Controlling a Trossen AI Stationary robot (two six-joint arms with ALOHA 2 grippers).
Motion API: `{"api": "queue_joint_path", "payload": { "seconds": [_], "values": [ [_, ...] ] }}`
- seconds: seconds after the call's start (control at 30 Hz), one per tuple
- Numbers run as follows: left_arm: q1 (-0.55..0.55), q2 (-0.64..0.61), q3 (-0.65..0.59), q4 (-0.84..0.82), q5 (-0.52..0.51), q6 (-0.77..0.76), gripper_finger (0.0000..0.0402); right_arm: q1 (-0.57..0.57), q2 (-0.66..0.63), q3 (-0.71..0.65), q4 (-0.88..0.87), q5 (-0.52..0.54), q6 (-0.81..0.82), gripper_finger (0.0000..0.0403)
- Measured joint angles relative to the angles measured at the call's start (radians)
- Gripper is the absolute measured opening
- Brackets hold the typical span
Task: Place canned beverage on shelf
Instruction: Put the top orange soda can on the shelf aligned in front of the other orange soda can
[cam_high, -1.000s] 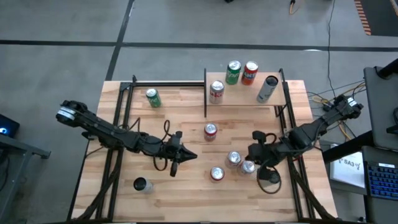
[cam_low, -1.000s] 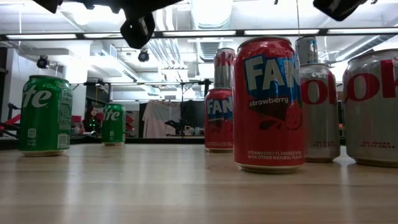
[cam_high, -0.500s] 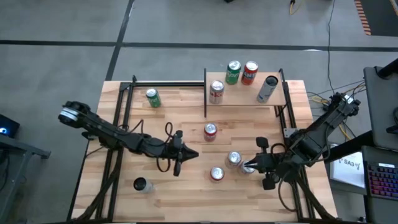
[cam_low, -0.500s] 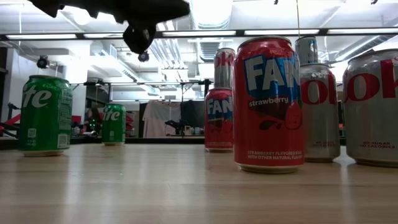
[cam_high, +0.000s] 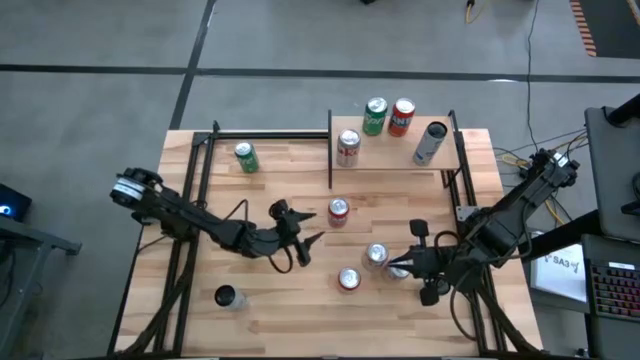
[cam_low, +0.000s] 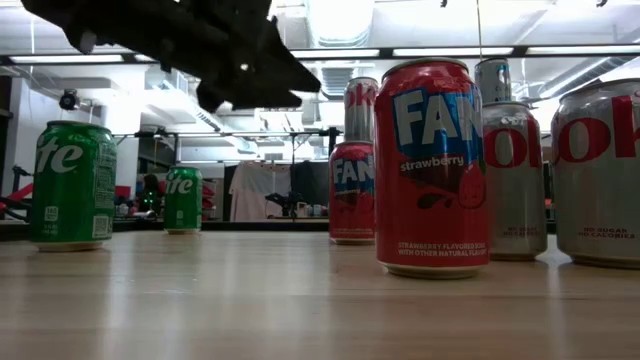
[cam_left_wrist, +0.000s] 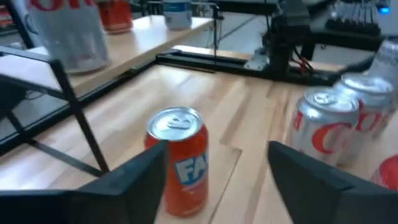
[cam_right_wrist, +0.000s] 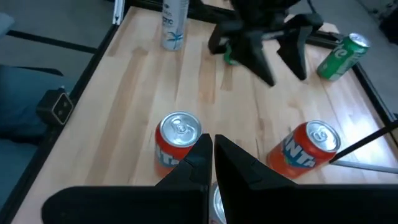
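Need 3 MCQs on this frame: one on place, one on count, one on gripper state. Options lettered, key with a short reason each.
1. Where is the left gripper?
A. over the shelf
B. beside the red can at mid-table
C. off the table

2. How many cans stand on the shelf?
A. two
B. four
C. six

3. What is the right gripper's state?
A. shut, holding nothing
B. wide open
C. gripping a green can

Key: 1 B, its fingers point at that can; 2 B, high view shows four; 3 A, its fingers meet with nothing between.

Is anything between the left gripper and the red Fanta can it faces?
No. In the high view, only bare tabletop separates the open left gripper from the Fanta can.
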Motion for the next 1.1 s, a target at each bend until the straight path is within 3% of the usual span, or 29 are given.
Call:
{"api": "queue_joint_path", "payload": {
  "seconds": [0.13,0.23,0.73,1.1],
  "values": [
    [0.041,0.066,0.012,0.015,0.117,0.015,0.0318,-0.001,0.008,0.000,0.012,0.021,-0.016,0.0009],
    [0.067,0.113,0.025,0.028,0.136,0.012,0.0333,-0.002,0.008,0.000,0.028,0.024,-0.029,0.0009],
    [0.087,0.187,0.028,0.103,0.074,0.055,0.0337,-0.003,0.014,-0.001,0.050,0.072,-0.065,0.0009],
    [0.092,0.189,0.028,0.087,0.033,0.067,0.0380,-0.003,0.014,-0.004,0.064,0.073,-0.067,0.0009]
  ]
}}
